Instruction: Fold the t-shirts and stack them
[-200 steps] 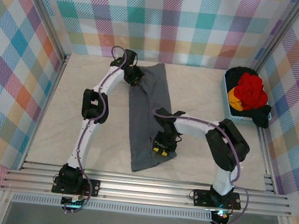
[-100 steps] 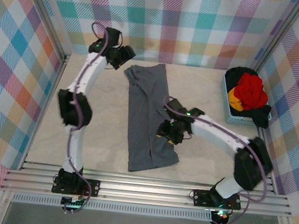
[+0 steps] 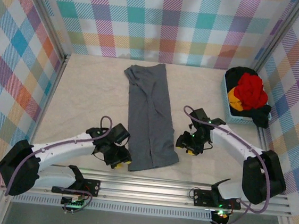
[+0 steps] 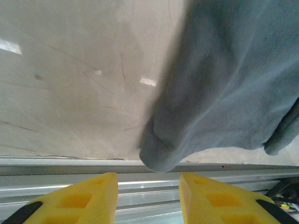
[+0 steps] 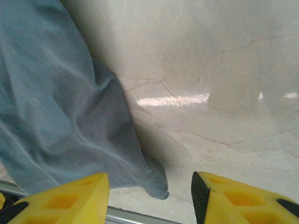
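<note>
The dark slate grey t-shirt (image 3: 149, 117) lies flat as a long narrow strip running from the back of the table to the front. Its near left corner (image 4: 159, 156) sits just ahead of my left gripper (image 4: 148, 200), whose yellow fingers (image 4: 79, 200) stand open with nothing between them. That left gripper (image 3: 121, 163) is low by the front rail. My right gripper (image 3: 184, 149) hovers at the shirt's near right edge, open, with the near right corner (image 5: 154, 179) just ahead of the gap in my right gripper (image 5: 149, 200). Red (image 3: 250, 89), orange-yellow (image 3: 235, 105) and black (image 3: 261, 116) t-shirts are piled in the basket.
A light teal basket (image 3: 226, 101) stands at the back right against the plaid wall. The metal front rail (image 3: 146, 189) runs just below both grippers. Bare table (image 3: 86, 100) lies left of the grey shirt and between it and the basket.
My left arm has swung from the shirt's far left corner down to its near left corner. The right gripper has slid right, off the shirt, to its near right edge.
</note>
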Available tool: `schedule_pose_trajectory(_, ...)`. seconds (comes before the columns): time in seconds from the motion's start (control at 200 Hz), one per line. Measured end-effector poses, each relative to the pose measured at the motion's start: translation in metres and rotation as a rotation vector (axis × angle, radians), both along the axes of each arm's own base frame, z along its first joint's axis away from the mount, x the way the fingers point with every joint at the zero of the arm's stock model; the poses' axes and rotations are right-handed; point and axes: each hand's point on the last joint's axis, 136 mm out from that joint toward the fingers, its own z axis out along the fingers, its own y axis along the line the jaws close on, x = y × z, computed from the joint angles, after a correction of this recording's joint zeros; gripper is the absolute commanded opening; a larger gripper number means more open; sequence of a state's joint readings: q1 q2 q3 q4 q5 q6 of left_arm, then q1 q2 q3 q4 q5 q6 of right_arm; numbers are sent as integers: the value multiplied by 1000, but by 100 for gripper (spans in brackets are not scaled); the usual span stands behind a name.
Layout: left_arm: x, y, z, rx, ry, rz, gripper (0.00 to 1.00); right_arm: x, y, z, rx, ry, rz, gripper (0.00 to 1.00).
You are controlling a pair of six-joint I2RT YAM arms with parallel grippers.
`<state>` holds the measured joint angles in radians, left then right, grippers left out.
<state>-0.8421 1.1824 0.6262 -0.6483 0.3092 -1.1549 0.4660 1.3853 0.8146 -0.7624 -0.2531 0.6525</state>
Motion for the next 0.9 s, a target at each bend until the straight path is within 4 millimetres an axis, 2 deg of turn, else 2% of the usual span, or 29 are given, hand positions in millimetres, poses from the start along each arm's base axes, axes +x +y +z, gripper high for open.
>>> schedule_pose_trajectory(0.085,-4,-6,-7,-12,4,2,47,-5,5,-5,19,19,20,51)
schedule_pose_trajectory(0.205,2,-17,-11,-19,-2,13,47,-17,13,-11,33,38,60,51)
schedule_pose_trajectory(0.315,4,-32,-18,-21,-4,-9,40,-24,16,-17,30,56,85,51)
schedule_pose_trajectory(0.425,3,-36,-32,2,20,-16,35,-27,15,-24,19,71,89,49)
schedule_pose_trajectory(0.555,8,-42,-30,-14,6,-16,26,-27,18,-31,11,82,103,45)
schedule_pose_trajectory(0.63,10,-43,-31,-8,3,-22,16,-29,23,-36,8,89,122,40)
schedule_pose_trajectory(0.735,13,-45,-31,1,-12,-30,0,-34,28,-42,-4,101,137,28)
schedule_pose_trajectory(0.825,15,-42,-29,12,-31,-28,0,-37,31,-43,-19,100,139,14)
schedule_pose_trajectory(0.9,14,-35,-25,28,-43,-23,0,-40,33,-42,-37,94,134,8)
